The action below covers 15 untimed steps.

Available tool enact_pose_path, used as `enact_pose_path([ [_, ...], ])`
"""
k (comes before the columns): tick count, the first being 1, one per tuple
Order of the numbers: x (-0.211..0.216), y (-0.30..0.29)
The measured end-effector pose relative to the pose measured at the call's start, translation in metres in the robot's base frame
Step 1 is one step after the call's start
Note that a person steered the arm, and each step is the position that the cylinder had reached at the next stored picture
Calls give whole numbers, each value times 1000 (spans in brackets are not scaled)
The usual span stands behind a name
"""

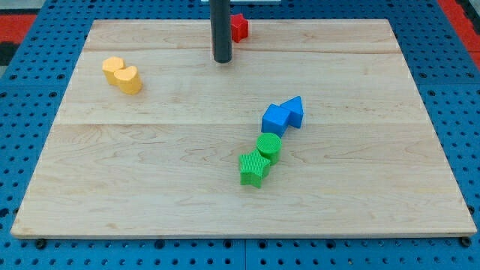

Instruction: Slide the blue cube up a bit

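1. Yellow blocks [122, 75]: two rounded pieces touching each other, at about 10 o'clock from the board's middle, near the view's left edge of the wooden board [150, 187]
2. Rod: a straight dark shaft coming down from the view's top, upright; it has no jaws, so nothing about it is spread, pressed together or pinching. The tip [222, 60] rests on the board at about 12 o'clock from the middle, touching no block
3. Red block [239, 27]: at the board's top edge, just beside the rod at its 2 o'clock, partly hidden behind the shaft; shape cannot be made out
4. Green star-like block [253, 169]: at about 5 o'clock from the middle, touching item 5
5. Green cylinder [268, 147]: at 1 o'clock of the star-like block, just below the blue cube
6. Blue cube [275, 119]: at about 3 o'clock from the middle, at 4 o'clock of the tip and well apart from it
7. Blue triangular block [294, 112]: touching the cube, at its 2 o'clock
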<state>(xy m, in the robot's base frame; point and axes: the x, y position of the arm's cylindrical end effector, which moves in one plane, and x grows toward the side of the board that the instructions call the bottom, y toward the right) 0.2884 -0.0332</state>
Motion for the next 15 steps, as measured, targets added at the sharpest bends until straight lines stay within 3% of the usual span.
enact_pose_path([
  [1,-8,0],
  [3,33,19],
  [4,49,85],
  [5,76,143],
  [8,188,150],
  [9,189,148],
  [11,151,148],
  [14,178,139],
  [15,178,111],
])
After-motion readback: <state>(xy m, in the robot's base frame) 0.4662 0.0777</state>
